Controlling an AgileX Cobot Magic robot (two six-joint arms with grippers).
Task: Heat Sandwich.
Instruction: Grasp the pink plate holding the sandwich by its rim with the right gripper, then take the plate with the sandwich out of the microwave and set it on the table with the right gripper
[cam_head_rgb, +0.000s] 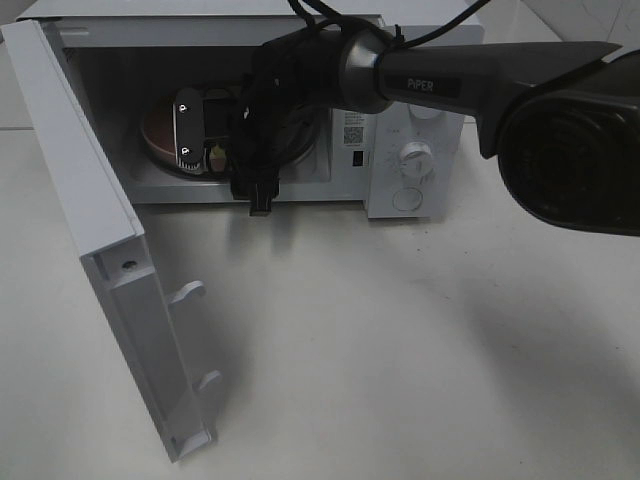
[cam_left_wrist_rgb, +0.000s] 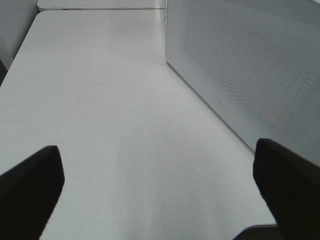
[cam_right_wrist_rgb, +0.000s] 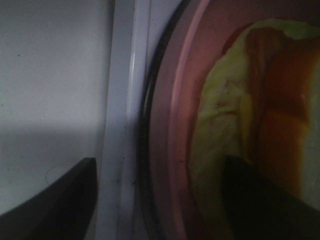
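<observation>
The sandwich (cam_right_wrist_rgb: 270, 110), with pale green lettuce and orange filling, lies on a round pink plate (cam_right_wrist_rgb: 175, 125) inside the open microwave (cam_head_rgb: 400, 150). In the high view the plate (cam_head_rgb: 158, 135) shows partly behind my right gripper (cam_head_rgb: 188, 128), and the arm hides most of the sandwich. My right gripper (cam_right_wrist_rgb: 160, 165) is open, reaching into the cavity. One finger is over the sandwich and the other is over the microwave's front sill. My left gripper (cam_left_wrist_rgb: 157, 147) is open and empty above the white table, beside the outer face of the microwave's open door.
The microwave door (cam_head_rgb: 110, 260) stands swung wide open at the left, reaching toward the table's front. The control knobs (cam_head_rgb: 413, 158) are on the microwave's right panel. The right arm (cam_head_rgb: 440, 80) crosses above the microwave. The white table (cam_head_rgb: 380, 350) spreads out in front.
</observation>
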